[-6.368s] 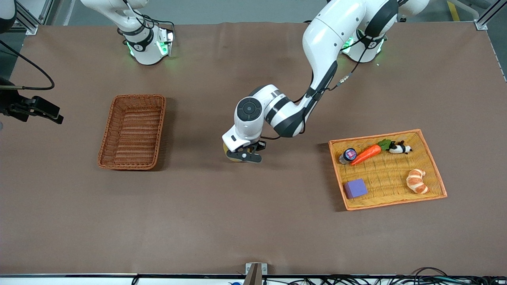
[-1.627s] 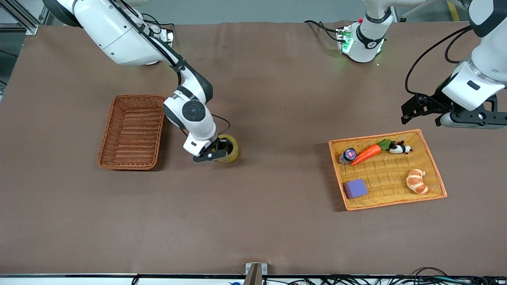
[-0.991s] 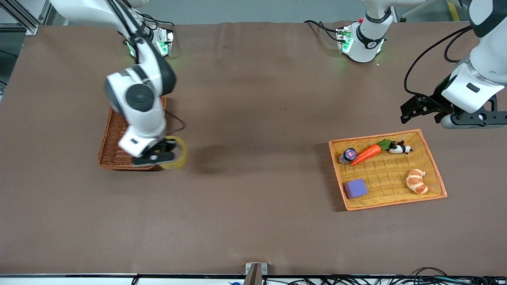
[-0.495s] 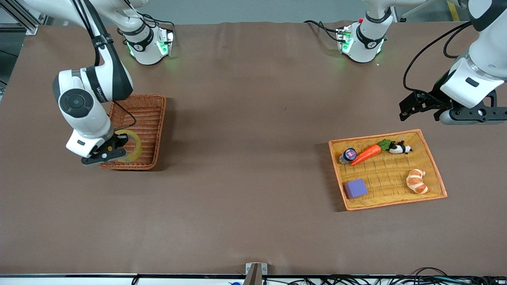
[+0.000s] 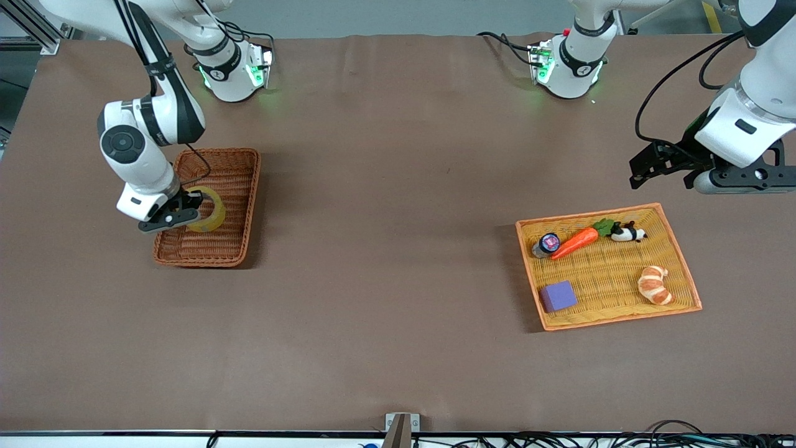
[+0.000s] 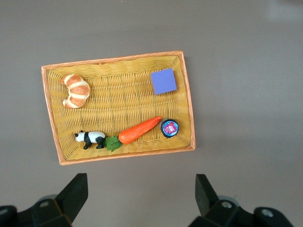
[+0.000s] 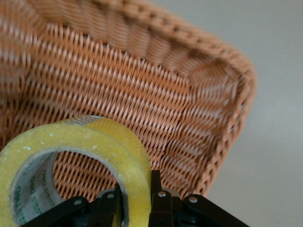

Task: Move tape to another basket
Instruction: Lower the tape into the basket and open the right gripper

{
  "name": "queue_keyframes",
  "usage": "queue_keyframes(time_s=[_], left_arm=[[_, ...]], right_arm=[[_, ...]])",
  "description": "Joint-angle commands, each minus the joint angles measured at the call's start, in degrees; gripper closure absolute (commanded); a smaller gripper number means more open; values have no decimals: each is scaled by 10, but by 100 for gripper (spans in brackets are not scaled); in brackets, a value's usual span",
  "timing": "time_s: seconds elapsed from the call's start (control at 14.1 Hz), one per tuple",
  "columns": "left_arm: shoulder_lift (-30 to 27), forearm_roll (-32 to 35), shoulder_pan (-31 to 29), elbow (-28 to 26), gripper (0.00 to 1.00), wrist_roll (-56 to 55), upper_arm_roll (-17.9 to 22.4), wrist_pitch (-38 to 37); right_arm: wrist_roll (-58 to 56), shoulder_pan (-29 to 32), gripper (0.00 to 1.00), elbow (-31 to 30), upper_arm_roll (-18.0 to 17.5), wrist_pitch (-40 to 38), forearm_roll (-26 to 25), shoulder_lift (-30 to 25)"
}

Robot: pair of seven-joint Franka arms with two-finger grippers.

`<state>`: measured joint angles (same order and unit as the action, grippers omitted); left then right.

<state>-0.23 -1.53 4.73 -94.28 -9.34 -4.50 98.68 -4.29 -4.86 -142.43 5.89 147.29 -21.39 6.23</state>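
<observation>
Reddish-brown wicker forms the deep basket (image 5: 211,208) at the right arm's end of the table, and it has nothing lying on its woven floor. The right gripper (image 5: 177,214) hangs over its inside, fingers pinched tight on the wall of the tape (image 5: 208,210), a yellowish roll held up within the basket's raised sides; the right wrist view shows one finger inside the grey core and one outside, with the tape (image 7: 78,165) above the weave and near a rounded corner. Well apart, toward the left arm's end, the flat orange-yellow tray (image 5: 681,258) carries a carrot (image 5: 575,242), a small round jar (image 5: 547,244) touching the carrot's tip, a toy panda (image 5: 628,233) by its green top, a croissant (image 5: 654,285) and a purple block (image 5: 558,295). The left gripper (image 6: 141,196) waits high above the table just beside that tray, fingers spread wide and holding nothing.
</observation>
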Motion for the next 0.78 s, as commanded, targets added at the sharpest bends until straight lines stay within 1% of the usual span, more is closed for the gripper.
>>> queue_keyframes(time_s=[0.0, 0.14, 0.21, 0.35, 0.42, 0.5, 0.57, 0.64, 0.71], left_arm=[[-6, 11, -2, 4, 0, -3, -2, -10], [-6, 12, -1, 4, 0, -3, -2, -10], [-6, 12, -1, 4, 0, -3, -2, -10], [-7, 12, 1, 4, 0, -2, -3, -11], [-7, 12, 1, 4, 0, -2, -4, -10], [-7, 12, 1, 4, 0, -2, -4, -11], [-7, 12, 0, 4, 0, -2, -4, -11], [-7, 12, 0, 4, 0, -2, -4, -11], [-7, 12, 0, 4, 0, -2, -4, -11]], right_arm=[[-12, -2, 97, -26, 3, 8, 8, -27], [-6, -3, 92, -26, 3, 28, 8, -11], [-5, -3, 89, -26, 2, 31, 8, -6], [1, -4, 71, -24, 2, 30, 9, -6], [6, -6, 67, -23, 1, 30, 9, -3], [12, -7, 52, -23, 0, 29, 9, -3], [16, -7, 13, -21, -1, 27, 9, -3], [15, -7, 0, -16, -1, 27, 9, -5], [16, -7, 0, -5, -1, 23, 9, -10]])
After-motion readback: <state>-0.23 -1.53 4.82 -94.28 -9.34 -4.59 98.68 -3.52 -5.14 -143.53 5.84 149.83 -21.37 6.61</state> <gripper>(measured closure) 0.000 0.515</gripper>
